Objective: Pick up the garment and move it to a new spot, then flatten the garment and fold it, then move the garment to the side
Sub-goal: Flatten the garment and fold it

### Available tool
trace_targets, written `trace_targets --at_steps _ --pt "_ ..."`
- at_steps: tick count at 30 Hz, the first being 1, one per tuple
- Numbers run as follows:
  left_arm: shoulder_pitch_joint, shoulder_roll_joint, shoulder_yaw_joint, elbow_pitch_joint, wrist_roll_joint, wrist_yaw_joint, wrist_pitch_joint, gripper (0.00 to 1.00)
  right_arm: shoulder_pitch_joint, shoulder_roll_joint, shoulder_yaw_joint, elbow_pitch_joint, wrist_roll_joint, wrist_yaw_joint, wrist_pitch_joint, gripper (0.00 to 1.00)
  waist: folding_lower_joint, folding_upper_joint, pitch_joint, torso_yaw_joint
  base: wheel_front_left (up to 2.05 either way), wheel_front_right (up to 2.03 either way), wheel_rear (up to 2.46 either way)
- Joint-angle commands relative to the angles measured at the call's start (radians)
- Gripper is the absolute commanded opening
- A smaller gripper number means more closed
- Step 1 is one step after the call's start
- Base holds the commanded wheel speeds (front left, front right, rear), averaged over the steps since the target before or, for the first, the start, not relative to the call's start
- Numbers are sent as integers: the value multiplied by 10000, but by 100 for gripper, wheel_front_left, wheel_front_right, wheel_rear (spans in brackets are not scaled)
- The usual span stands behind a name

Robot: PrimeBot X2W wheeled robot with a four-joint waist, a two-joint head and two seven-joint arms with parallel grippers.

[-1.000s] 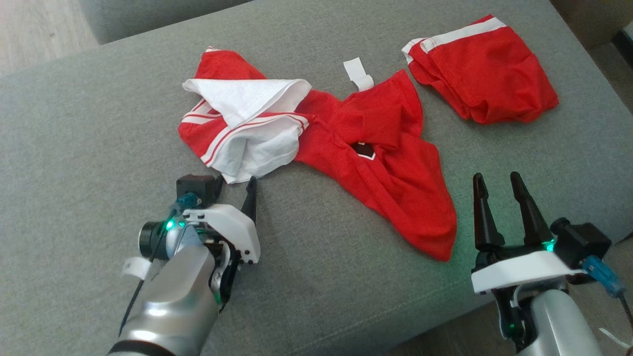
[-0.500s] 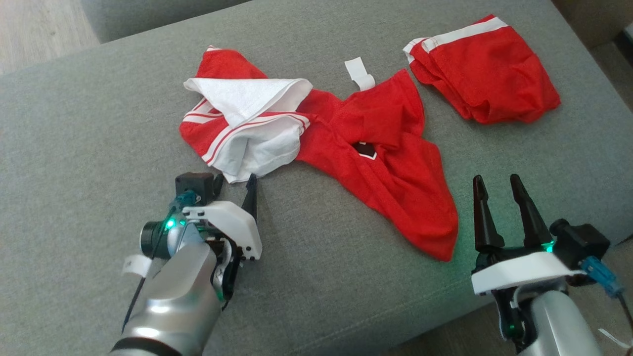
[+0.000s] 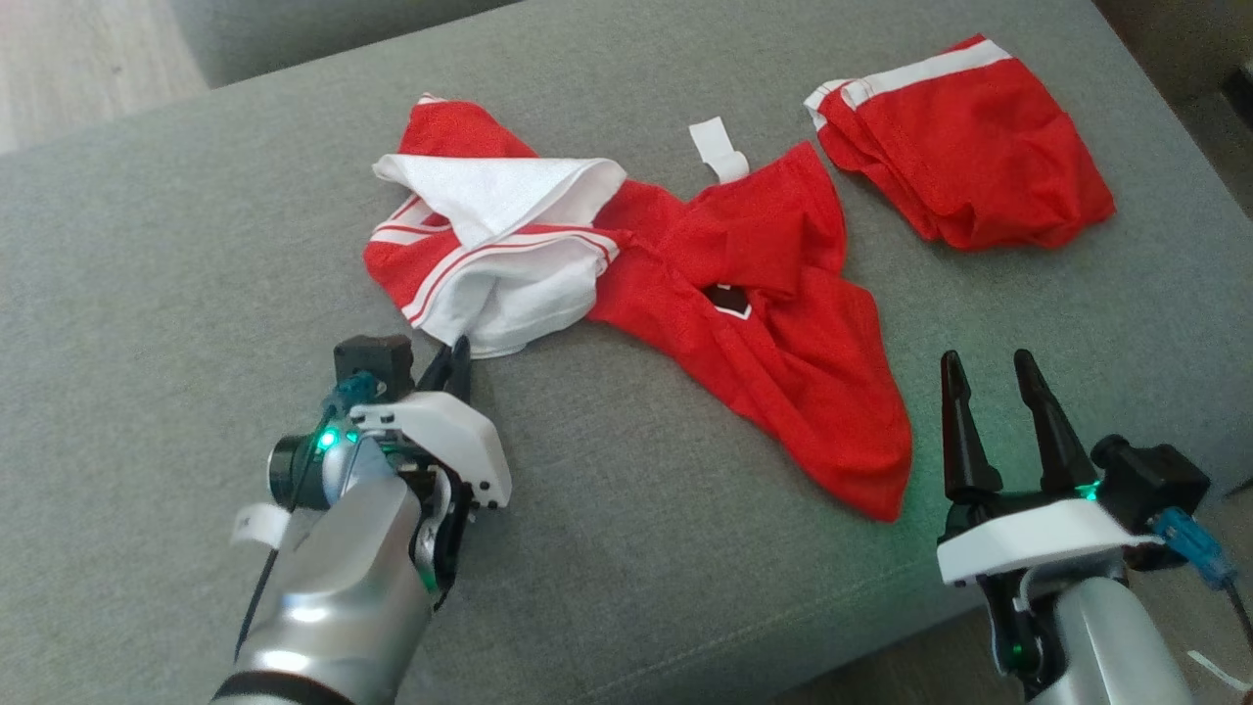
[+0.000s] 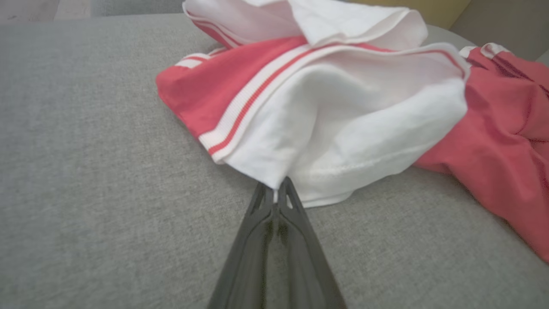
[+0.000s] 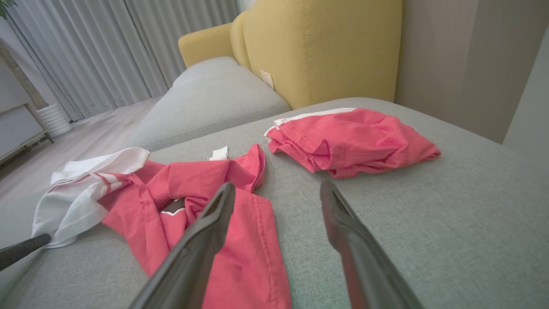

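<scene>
The garment (image 3: 773, 343) lies crumpled on the grey couch cushion (image 3: 176, 255). It is a red shirt, with a white, red-striped part (image 3: 519, 284) bunched at its left end. My left gripper (image 3: 458, 351) sits at the near edge of that white part. In the left wrist view the left gripper (image 4: 279, 189) is shut, its tips pinching the white hem (image 4: 326, 171). My right gripper (image 3: 985, 357) stands open to the right of the shirt's lower red corner, touching nothing. The right wrist view has the right gripper (image 5: 278, 188) beside the red cloth (image 5: 240, 240).
A second red garment (image 3: 964, 147) with a white band lies bunched at the back right of the cushion. A small white tag (image 3: 718, 149) sticks out behind the shirt. The cushion's front edge (image 3: 783, 627) runs just before my right gripper. A yellow armchair (image 5: 317, 47) stands beyond.
My left gripper has closed from open and shifted slightly forward onto the white hem. The right arm has stayed put. The head view has shifted a little.
</scene>
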Motion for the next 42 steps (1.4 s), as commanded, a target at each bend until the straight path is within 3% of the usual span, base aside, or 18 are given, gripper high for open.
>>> trace_targets --at_steps 1,15,28,32,36,40,41,42 --pt "-51 195 334 -381 108 51 -56 0 -175 -26 165 -254 -33 -9 -10 100 0 0 -106 96 0 0 0" --pt "1709 783 1471 -3435 1103 168 -56 0 159 -26 161 9 -7 -9 247 100 0 0 -1019 1133 0 0 0" --pt "2691 1487 1612 -4040 1281 151 78 0 477 -26 330 56 128 -9 410 100 0 0 -1412 2066 0 0 0" --pt "2694 1707 1383 -4091 1376 112 723 0 443 -26 424 43 149 -9 447 100 0 0 -1353 2151 0 0 0" --pt "2550 2027 1041 -3835 1507 83 2128 0 350 -26 539 16 177 -9 468 100 0 0 -1196 1972 0 0 0" --pt "2161 2271 988 -3820 1650 225 2662 0 268 -26 590 56 219 -9 427 100 0 0 -958 1731 0 0 0" --pt "2068 2301 941 -3776 1684 234 2840 31 259 -26 598 75 229 -9 412 100 0 0 -911 1690 0 0 0" --pt "1964 2326 902 -3752 1730 263 2962 100 255 -26 605 96 232 -9 398 100 0 0 -870 1657 0 0 0"
